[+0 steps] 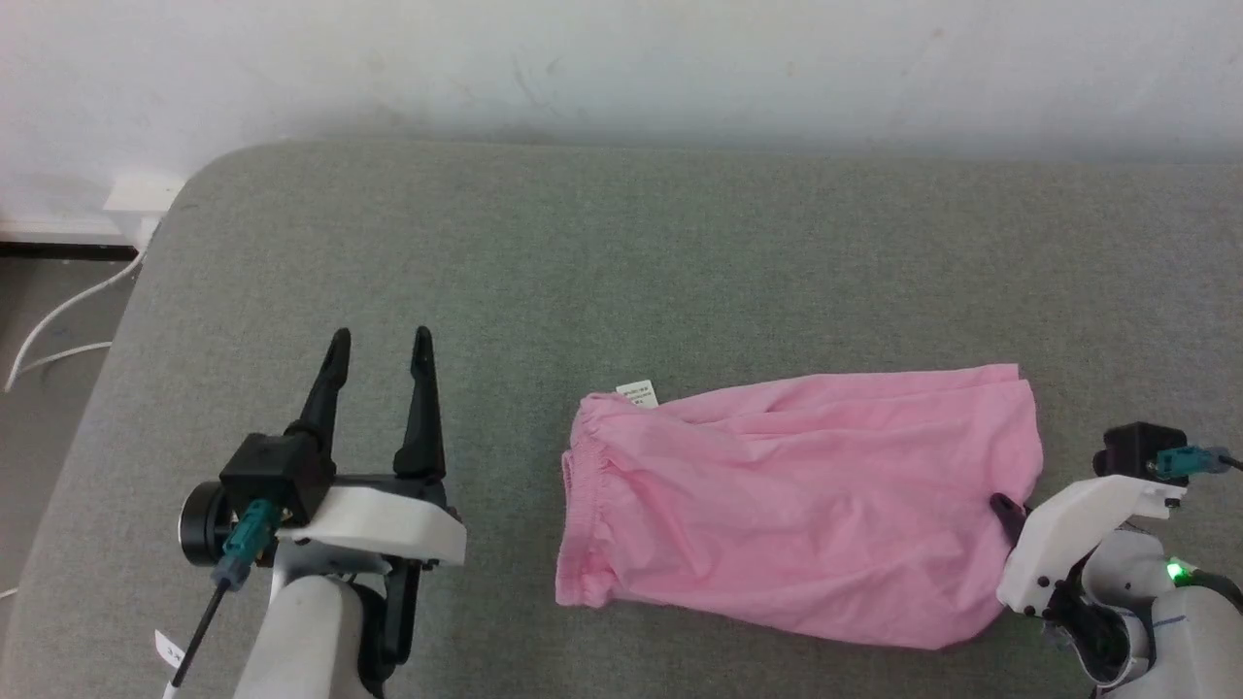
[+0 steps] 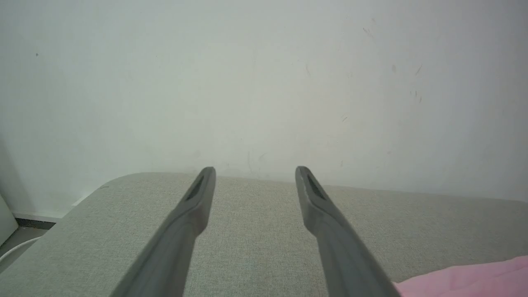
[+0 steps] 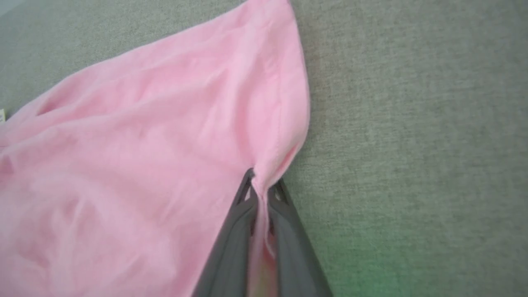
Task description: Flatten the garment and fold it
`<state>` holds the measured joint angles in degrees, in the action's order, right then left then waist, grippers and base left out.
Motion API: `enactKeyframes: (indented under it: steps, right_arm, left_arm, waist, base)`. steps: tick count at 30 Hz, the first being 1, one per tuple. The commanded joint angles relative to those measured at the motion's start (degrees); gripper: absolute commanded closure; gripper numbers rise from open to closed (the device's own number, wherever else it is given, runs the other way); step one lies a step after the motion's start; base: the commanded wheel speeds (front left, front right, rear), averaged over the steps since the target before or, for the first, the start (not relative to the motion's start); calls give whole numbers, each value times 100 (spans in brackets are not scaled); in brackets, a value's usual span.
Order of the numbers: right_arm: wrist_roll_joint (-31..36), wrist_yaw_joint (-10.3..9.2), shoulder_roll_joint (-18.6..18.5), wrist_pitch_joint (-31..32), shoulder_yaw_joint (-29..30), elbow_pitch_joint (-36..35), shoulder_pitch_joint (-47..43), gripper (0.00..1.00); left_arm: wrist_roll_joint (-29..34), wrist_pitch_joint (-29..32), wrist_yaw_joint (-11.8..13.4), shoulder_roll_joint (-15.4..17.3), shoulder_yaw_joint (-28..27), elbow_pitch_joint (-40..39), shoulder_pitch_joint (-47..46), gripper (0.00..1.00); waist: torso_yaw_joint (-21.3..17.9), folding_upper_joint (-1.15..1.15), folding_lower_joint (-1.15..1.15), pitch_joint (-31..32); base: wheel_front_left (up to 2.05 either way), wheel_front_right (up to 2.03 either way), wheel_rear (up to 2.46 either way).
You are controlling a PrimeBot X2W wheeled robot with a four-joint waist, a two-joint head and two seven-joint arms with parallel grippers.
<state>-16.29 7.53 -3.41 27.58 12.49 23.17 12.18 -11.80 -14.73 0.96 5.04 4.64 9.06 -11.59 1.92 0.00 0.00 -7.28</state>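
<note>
The light-pink garment lies spread on the grey cushion, right of centre. Its gathered waistband faces left, and a small white label sticks out at the top left corner. My right gripper is shut on the garment's right hem; the right wrist view shows the pink cloth bunched and pinched between the two dark fingers. Well left of the garment my left gripper stands open above the cushion, apart from the cloth, with nothing between its fingers. A pink corner shows at the left wrist view's lower right.
A white wall rises right behind the cushion. The cushion's rounded left corner drops to the floor, where white cables lie. Bare grey cushion stretches behind the garment and between the two grippers.
</note>
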Motion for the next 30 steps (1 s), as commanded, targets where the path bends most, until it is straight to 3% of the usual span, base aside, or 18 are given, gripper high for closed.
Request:
enactKeyframes:
  steps: [1,11,16,24,27,30]
  right_arm:
    - [46,-4,53,-53,32,12,-34,100]
    - [1148,-4,42,-197,1236,-615,-410,100]
    - [1486,-4,47,-115,1221,-1244,-647,100]
    - [1286,-4,41,355,-279,-3269,-1089,100]
    - [1268,-4,-213,700,-1199,-3851,-1037,100]
    - [1155,-4,-493,966,-2131,-3977,-738,100]
  left_arm:
    - [88,-27,-59,-44,-54,31,76,0]
    - [177,-27,-228,-156,-177,136,97,0]
    - [199,-27,-273,-181,-251,203,182,0]
    - [219,-27,-331,-203,-275,240,216,0]
    - [223,-27,-336,-207,-279,260,203,0]
    - [219,-27,-335,-210,-272,273,186,0]
  waist:
    - [1,0,0,2]
    - [83,0,0,42]
    - [49,0,0,108]
    - [78,0,0,182]
    - [87,0,0,183]
    - [109,0,0,170]
  base:
    - [0,0,0]
    - [0,0,0]
    - [0,0,0]
    - [0,0,0]
    - [0,0,0]
    - [0,0,0]
